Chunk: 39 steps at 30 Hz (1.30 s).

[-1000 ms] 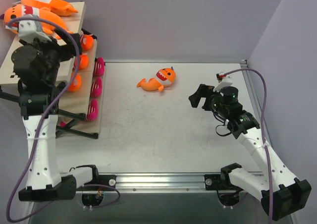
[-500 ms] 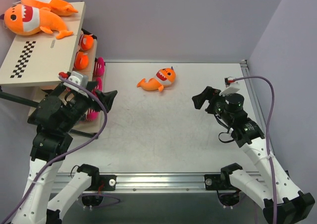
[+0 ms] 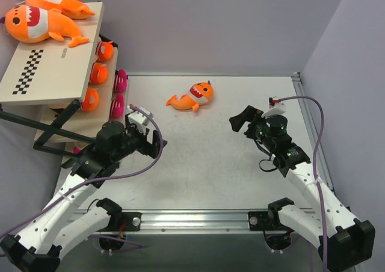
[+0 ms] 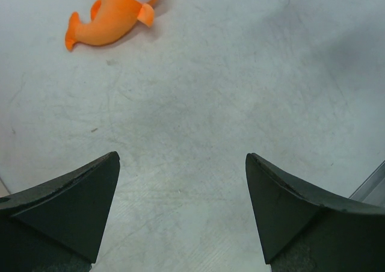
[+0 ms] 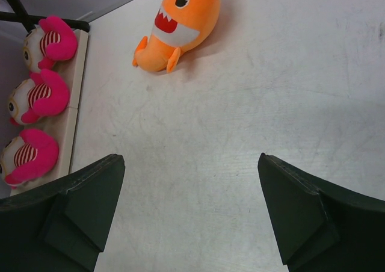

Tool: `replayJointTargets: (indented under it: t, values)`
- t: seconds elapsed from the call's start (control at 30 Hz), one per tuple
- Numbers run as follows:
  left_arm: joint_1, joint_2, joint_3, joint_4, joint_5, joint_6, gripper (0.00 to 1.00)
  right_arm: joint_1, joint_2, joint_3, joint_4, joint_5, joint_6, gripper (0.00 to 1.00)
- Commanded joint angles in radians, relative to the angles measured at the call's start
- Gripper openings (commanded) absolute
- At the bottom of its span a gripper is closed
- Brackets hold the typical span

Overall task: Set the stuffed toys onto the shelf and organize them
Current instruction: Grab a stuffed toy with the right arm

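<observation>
Tools both spread wide, holding nothing: left tool (image 4: 181, 156), right tool (image 5: 191, 157) above table (image 4: 210, 103); orange shark (image 5: 180, 25) lies apart ahead

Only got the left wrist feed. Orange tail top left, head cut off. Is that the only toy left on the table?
Observer: Yes. The top view shows that one shark alone on the table; every other toy in view sits on the shelf.
Operator: Right gripper busy?
Observer: No, the right gripper is open and empty, and its camera looks at the shark's toothy face.
Operator: What's on the shelf's top board?
Observer: It holds two other sharks, lying at its far end beyond the checkerboard strip.
</observation>
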Motion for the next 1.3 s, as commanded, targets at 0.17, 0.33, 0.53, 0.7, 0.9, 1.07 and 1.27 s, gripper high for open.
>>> replayJointTargets:
  t: [0.17, 0.33, 0.53, 0.7, 0.9, 1.07, 1.27]
  values:
    - [-0.039, 0.082, -0.036, 0.068, -0.141, 0.066, 0.94, -0.008, 0.186, -0.012, 0.248, 0.022, 0.039, 0.98]
    - [-0.035, 0.071, -0.062, 0.062, -0.28, 0.052, 0.94, -0.009, 0.344, 0.034, 0.378, 0.025, 0.055, 0.95]
    - [-0.023, 0.085, -0.063, 0.049, -0.346, 0.047, 0.94, -0.011, 0.625, 0.135, 0.546, -0.021, 0.103, 0.93]
    - [-0.015, 0.106, -0.059, 0.039, -0.354, 0.046, 0.94, -0.006, 0.825, 0.23, 0.716, -0.073, 0.172, 0.91]
    - [-0.004, 0.112, -0.059, 0.042, -0.339, 0.047, 0.94, 0.012, 1.044, 0.348, 0.891, -0.032, 0.249, 0.93]
    - [0.002, 0.112, -0.063, 0.042, -0.333, 0.05, 0.94, 0.018, 1.197, 0.443, 0.949, 0.032, 0.309, 0.99]
    - [0.01, 0.119, -0.065, 0.043, -0.323, 0.053, 0.94, 0.021, 1.342, 0.594, 0.951, 0.043, 0.322, 1.0]
